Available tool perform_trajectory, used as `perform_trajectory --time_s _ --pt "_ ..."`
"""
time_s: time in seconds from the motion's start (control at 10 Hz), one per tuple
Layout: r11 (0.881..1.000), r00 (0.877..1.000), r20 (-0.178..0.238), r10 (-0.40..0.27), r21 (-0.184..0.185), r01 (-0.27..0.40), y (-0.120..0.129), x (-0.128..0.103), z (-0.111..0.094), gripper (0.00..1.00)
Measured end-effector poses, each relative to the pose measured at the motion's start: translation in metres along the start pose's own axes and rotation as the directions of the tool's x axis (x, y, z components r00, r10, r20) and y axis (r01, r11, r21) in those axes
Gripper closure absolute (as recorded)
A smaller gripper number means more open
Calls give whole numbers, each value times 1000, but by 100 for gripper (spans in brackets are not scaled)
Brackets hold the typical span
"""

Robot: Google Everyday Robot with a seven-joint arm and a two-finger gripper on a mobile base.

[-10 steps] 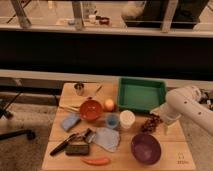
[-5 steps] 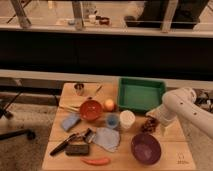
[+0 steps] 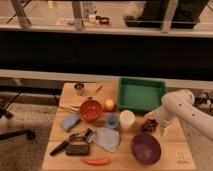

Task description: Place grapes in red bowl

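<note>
The grapes (image 3: 148, 126) are sitting on the wooden table (image 3: 172, 155) toward its right edge, about midway between the far and near edges. They are lying just in front of the green tray (image 3: 141, 93), just right of the white cup (image 3: 127, 120), and just behind the purple bowl (image 3: 146, 148), which is occupying the near right part of the surface.

The gripper (image 3: 152, 120) is hanging at the end of the white arm (image 3: 180, 106), which is arching over the right edge. It is sitting directly on the far right side of the bunch, touching or all but touching it; whether it is parted, together or clamped on the grapes cannot be told.

The bunch is showing as a dark, lumpy clump about as wide as it is deep, so no long axis or pointing direction can be made out.

The red bowl (image 3: 91, 110) is standing well apart from the grapes, left of centre, with the orange fruit (image 3: 109, 104) just beside its right rim and the small blue cup (image 3: 112, 121) between it and the white cup.
</note>
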Motion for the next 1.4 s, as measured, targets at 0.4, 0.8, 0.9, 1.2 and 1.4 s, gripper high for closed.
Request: perform_trajectory --time_s 0.4,0.8,0.9,1.2,1.4 --pt "1000 1000 17 -13 1 13 -3 0 12 20" --pt "999 999 31 -34 -10 35 -5 -7 24 20" --pt "999 999 33 -37 -13 38 -5 -8 26 20" --pt "999 998 38 -50 -16 50 -7 -13 30 20" --pt "998 997 39 -60 -17 60 -9 -16 32 24"
